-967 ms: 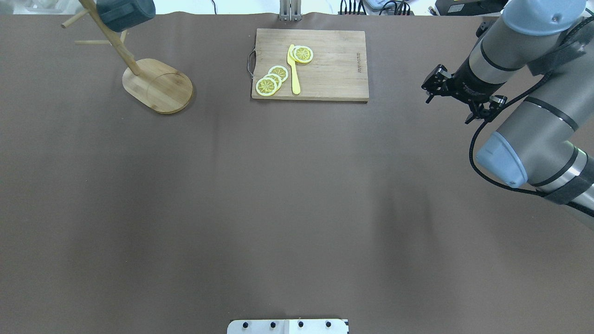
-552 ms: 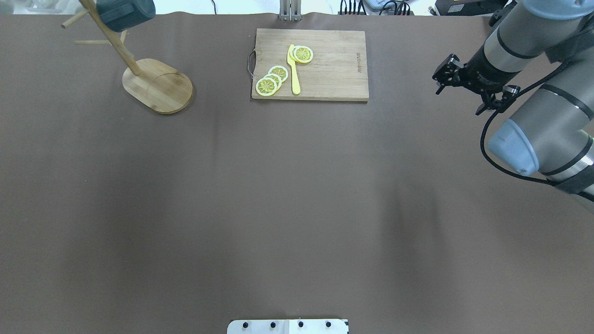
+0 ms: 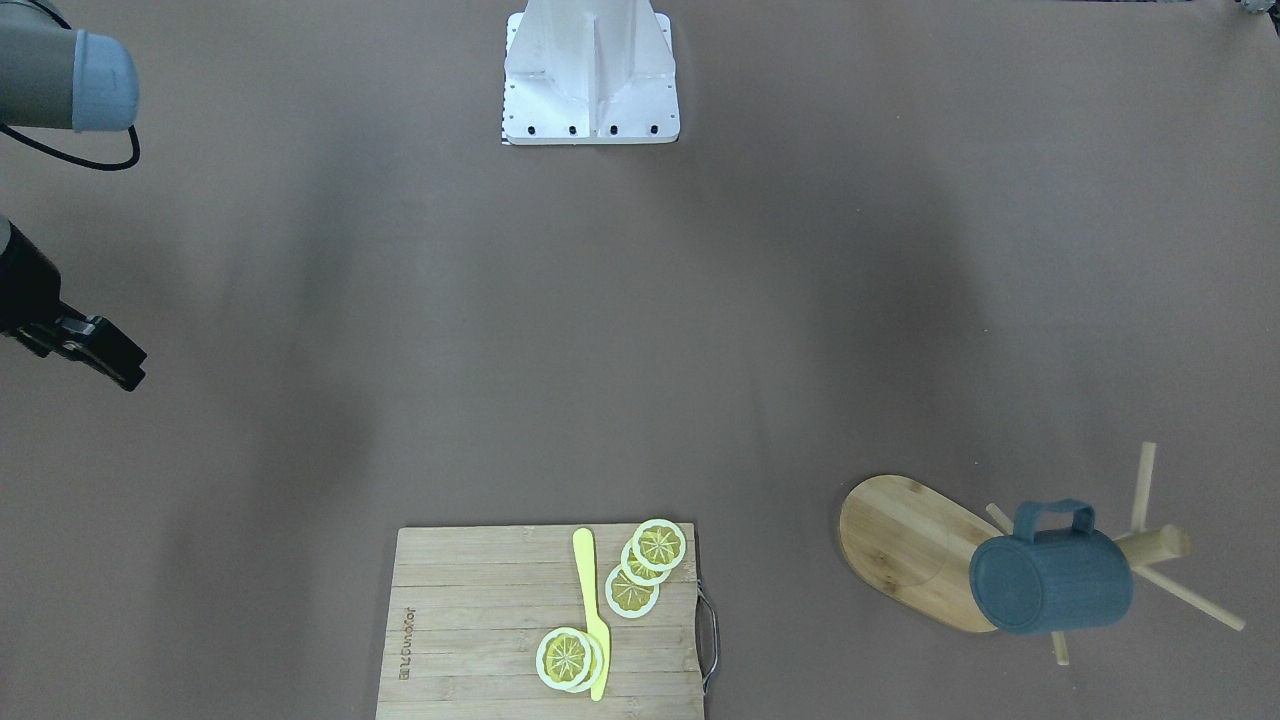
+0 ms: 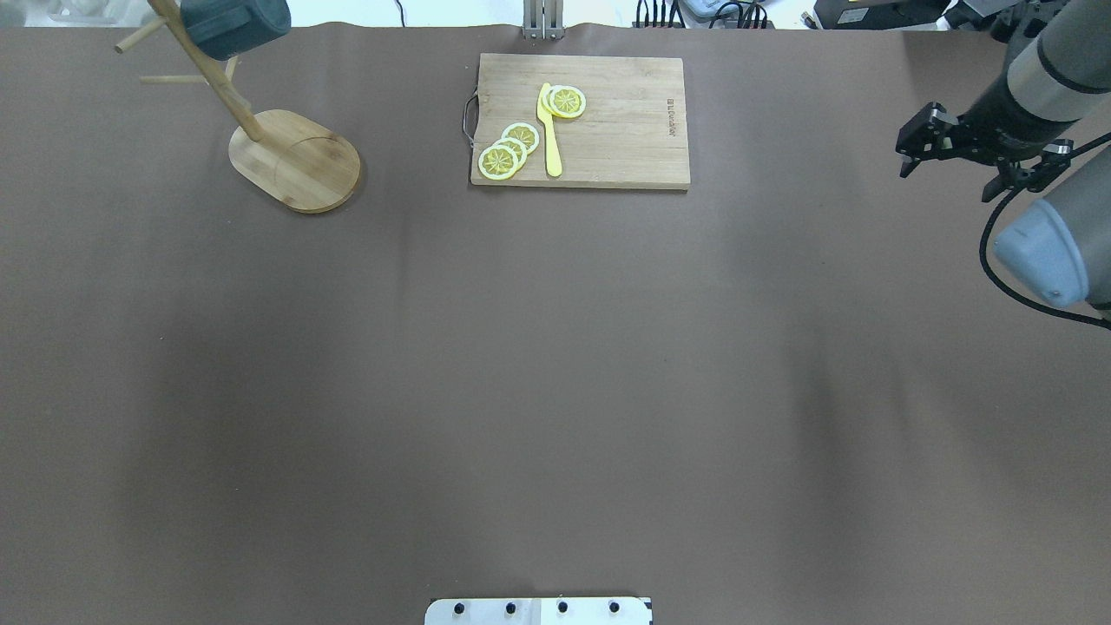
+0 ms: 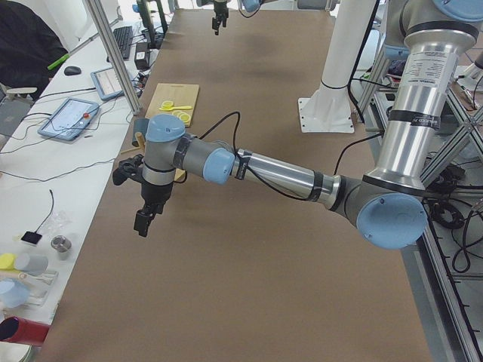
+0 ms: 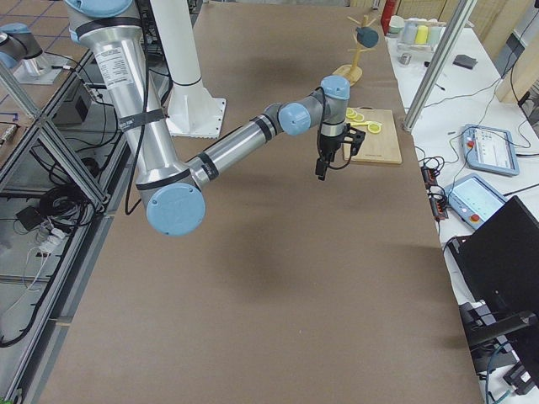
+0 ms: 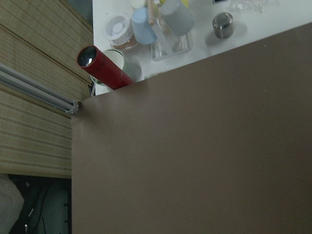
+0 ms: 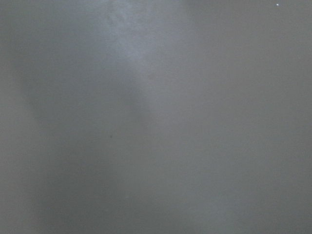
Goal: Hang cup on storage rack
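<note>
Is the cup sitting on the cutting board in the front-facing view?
No, the cup hangs on the storage rack, well apart from the cutting board, which carries only lemon slices and a yellow knife.

the right arm pulls back toward the right edge of the tabletop. in the overhead view the right claw is now much farther from the cutting board than a second ago, and slightly farther back, close to the picture's right border. the blue-capped elbow is farther right too, and the big grey links that filled that side are now largely out of view. the arm's faint shadow on the tabletop lies farther right.
</note>
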Robot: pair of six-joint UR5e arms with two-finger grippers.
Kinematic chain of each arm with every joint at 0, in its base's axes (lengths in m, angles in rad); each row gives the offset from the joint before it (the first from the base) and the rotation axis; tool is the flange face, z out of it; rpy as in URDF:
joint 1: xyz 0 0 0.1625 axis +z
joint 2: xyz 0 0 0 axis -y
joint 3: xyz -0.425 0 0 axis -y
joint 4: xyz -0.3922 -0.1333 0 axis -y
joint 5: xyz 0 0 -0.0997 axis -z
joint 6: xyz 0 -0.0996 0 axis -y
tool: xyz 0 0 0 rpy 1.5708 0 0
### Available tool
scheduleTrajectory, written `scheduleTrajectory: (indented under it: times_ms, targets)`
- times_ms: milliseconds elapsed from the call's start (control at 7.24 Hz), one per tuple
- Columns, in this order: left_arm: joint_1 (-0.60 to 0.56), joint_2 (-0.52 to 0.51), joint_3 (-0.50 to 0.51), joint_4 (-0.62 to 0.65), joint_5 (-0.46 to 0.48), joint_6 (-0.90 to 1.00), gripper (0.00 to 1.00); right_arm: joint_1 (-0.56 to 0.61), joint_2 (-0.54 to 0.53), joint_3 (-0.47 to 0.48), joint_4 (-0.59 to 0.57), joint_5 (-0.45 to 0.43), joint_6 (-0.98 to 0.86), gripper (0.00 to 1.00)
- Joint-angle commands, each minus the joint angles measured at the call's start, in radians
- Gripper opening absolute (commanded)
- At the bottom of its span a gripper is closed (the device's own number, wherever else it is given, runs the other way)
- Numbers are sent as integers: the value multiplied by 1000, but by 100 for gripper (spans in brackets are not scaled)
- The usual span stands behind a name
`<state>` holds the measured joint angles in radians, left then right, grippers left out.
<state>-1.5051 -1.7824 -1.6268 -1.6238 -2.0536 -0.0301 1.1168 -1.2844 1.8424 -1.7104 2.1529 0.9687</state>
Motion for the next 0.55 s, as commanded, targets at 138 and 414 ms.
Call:
scheduleTrajectory:
  times_ms: [138, 414]
  targets:
    - [28, 6, 34, 50, -128, -2, 99, 203, -111, -90, 2, 145, -459, 100]
    - [28, 1, 50, 56, -155, -2, 99, 331, -124, -182, 2, 185, -670, 100]
